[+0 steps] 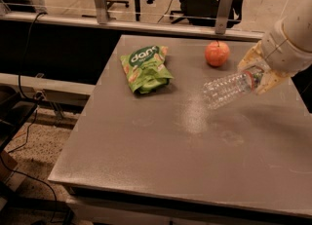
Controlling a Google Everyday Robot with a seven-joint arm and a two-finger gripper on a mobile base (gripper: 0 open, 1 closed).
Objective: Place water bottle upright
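One raised camera looks down over the table, end effector upper right

The clear ribbed bottle is tilted, base low and leftward, its labelled neck gripped by the hand over the surface's right side.
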